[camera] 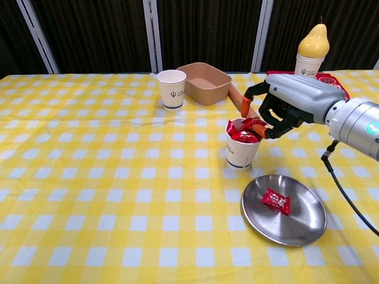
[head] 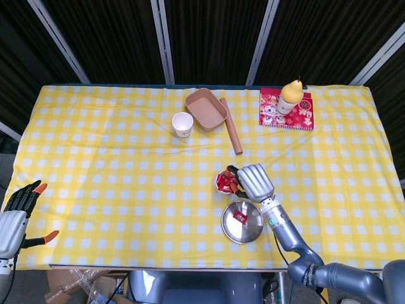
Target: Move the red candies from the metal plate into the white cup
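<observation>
The right hand [camera: 283,109], fingers curled together over the candy-filled white cup [camera: 241,148] just beneath them, seems to be finishing a drop; next, reach for the last red candy [camera: 276,200] on the metal plate [camera: 308,228] below.

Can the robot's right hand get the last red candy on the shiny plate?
Probably yes. The right hand is over the white cup, right beside the plate. The candy lies alone and uncovered, with nothing between it and the hand.
</observation>
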Robot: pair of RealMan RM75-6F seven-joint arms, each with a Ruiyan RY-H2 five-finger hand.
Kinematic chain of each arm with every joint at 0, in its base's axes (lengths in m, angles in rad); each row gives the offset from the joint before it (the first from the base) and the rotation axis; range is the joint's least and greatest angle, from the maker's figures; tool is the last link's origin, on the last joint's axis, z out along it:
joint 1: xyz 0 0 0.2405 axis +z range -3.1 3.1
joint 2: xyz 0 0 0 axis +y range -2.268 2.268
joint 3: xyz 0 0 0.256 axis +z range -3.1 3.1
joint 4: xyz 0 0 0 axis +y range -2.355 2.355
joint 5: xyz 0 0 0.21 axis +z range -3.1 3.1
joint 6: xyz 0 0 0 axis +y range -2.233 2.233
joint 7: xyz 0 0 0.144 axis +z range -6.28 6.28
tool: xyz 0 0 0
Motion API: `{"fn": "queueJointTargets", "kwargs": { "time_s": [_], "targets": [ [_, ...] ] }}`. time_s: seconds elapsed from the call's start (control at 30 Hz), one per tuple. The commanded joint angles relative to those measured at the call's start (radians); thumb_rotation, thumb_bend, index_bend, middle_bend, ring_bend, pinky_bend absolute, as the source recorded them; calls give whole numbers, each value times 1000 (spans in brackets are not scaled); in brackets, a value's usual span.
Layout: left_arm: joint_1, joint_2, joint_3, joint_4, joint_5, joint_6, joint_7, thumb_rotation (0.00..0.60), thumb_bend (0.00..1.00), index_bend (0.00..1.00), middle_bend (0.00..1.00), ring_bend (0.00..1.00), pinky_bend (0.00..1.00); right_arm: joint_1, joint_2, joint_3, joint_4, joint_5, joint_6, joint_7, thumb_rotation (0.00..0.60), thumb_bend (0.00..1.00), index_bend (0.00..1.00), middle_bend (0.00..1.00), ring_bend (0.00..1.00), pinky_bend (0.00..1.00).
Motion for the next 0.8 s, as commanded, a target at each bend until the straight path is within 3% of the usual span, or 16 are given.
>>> {"fn": "queueJointTargets", "kwargs": {
  "time_s": [0.03,0.27,0.47,0.57,0.67,0.8],
  "targets": [
    [0,0,1,-1,1,0,0,600,0,0,0,0,0,-3,5,-4,-9,-5,8,0,600,394,307,826,862,952],
    [2,-1,1,0,7,8,-1,600,0,0,0,0,0,-12,14,-4,-31,-14,41,6,600,387,304,826,859,952],
    [3,-2,-1,4,10,13,-7,600,0,0,0,0,0,-51,51,5,-84,-66,148,56,600,386,304,815,805,941],
    [3,-1,-1,6,11,15,-13,600,0,0,0,0,0,-96,106,-5,-140,-103,220,94,600,386,300,735,713,868],
    [4,-3,-1,10,18,21,-13,600,0,0,0,0,0,-149,174,-32,-192,-148,290,123,600,386,275,589,554,713],
    [7,-8,1,16,28,30,-3,600,0,0,0,0,0,-229,267,-107,-221,-215,364,166,600,375,146,336,213,419]
  ]
}}
